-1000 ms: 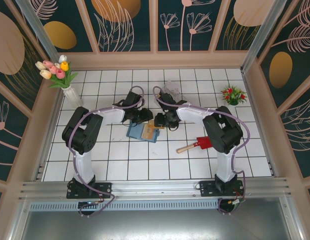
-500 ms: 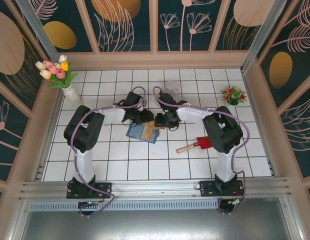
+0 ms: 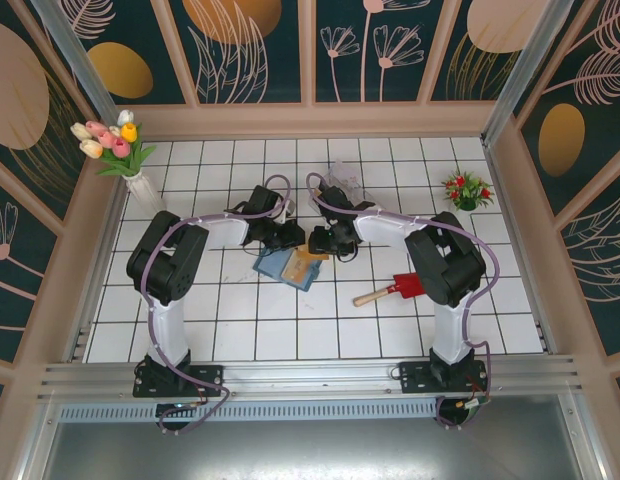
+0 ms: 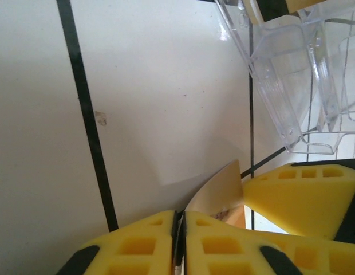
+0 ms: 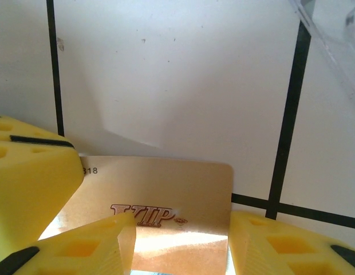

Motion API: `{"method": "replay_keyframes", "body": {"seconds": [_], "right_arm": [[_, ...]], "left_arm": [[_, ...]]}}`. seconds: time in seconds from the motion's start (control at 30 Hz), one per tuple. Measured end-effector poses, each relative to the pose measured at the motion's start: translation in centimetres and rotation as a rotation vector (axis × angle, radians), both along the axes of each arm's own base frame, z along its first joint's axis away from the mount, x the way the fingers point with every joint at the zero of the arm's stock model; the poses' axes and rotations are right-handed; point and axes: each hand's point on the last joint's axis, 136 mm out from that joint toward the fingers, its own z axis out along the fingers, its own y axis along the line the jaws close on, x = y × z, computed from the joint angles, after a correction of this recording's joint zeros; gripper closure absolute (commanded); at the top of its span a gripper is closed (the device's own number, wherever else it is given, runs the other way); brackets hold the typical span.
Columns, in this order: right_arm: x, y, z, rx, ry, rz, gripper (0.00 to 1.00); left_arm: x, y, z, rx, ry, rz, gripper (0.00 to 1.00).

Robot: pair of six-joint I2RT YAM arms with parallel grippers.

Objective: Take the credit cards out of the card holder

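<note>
The slate-blue card holder (image 3: pixel 282 266) lies open on the tiled table between both arms. A tan-beige credit card (image 5: pixel 166 195), printed "VIP", sticks out from its far edge (image 3: pixel 308 255). My left gripper (image 4: pixel 179 215) is shut on that card's edge, and the card (image 4: pixel 220 192) bows upward from the pads. In the top view, the left gripper (image 3: pixel 290 238) sits close beside the right gripper (image 3: pixel 326 242). My right gripper (image 5: pixel 180 229) is open, its yellow fingers (image 5: pixel 269 246) standing apart over the card. The dark grey card is out of view.
A clear plastic box (image 4: pixel 295 74) stands just beyond the grippers. The red-bladed toy shovel (image 3: pixel 395 290) lies to the right of the holder. A vase of tulips (image 3: pixel 138 180) is at the back left and a small potted plant (image 3: pixel 467 190) at the back right.
Both grippers have stayed over the holder's far edge with only a slight shift. The holder has hardly moved.
</note>
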Motion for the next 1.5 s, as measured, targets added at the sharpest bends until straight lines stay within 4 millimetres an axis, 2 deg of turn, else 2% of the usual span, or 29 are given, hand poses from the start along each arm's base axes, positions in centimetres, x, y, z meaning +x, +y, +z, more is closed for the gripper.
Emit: {"method": "replay_keyframes", "body": {"seconds": [0.13, 0.23, 0.33, 0.43, 0.63, 0.77, 0.9, 1.07, 1.13, 1.27, 1.37, 1.5], "right_arm": [[0.0, 0.0, 0.1, 0.005, 0.000, 0.000, 0.49], [0.0, 0.1, 0.5, 0.022, -0.005, 0.004, 0.43], [0.0, 0.2, 1.6, 0.052, -0.022, 0.014, 0.37], [0.0, 0.4, 4.5, 0.115, -0.068, 0.038, 0.32], [1.0, 0.8, 12.9, 0.269, -0.266, 0.149, 0.19], [2.4, 0.2, 15.6, 0.303, -0.365, 0.203, 0.16], [4.0, -0.5, 17.6, 0.304, -0.446, 0.252, 0.15], [6.8, -0.3, 22.0, 0.325, -0.593, 0.356, 0.18], [7.1, -0.3, 23.0, 0.335, -0.630, 0.408, 0.21], [6.7, -0.3, 23.5, 0.351, -0.666, 0.534, 0.23], [5.8, 0.2, 22.9, 0.369, -0.666, 0.629, 0.27], [4.4, 1.2, 22.0, 0.421, -0.635, 0.745, 0.31]], "left_arm": [[0.1, -0.1, 0.8, -0.023, -0.019, -0.007, 0.98], [0.1, 0.0, 1.7, -0.029, -0.037, -0.008, 0.99], [0.0, 0.3, 2.8, -0.031, -0.054, -0.007, 1.00], [0.1, 0.4, 4.9, -0.035, -0.105, -0.008, 1.00], [0.2, 1.7, 10.2, -0.010, -0.252, 0.002, 1.00], [0.6, 3.1, 13.0, 0.046, -0.365, 0.019, 1.00], [1.6, 4.4, 14.5, 0.121, -0.475, 0.034, 1.00], [2.2, 4.7, 16.0, 0.168, -0.590, -0.016, 1.00], [2.1, 4.6, 17.0, 0.166, -0.642, -0.047, 1.00], [1.5, 3.9, 20.3, 0.118, -0.782, -0.121, 1.00], [0.5, 3.2, 22.7, 0.066, -0.875, -0.182, 1.00], [-0.8, 2.3, 24.7, -0.002, -0.951, -0.261, 1.00]]}}
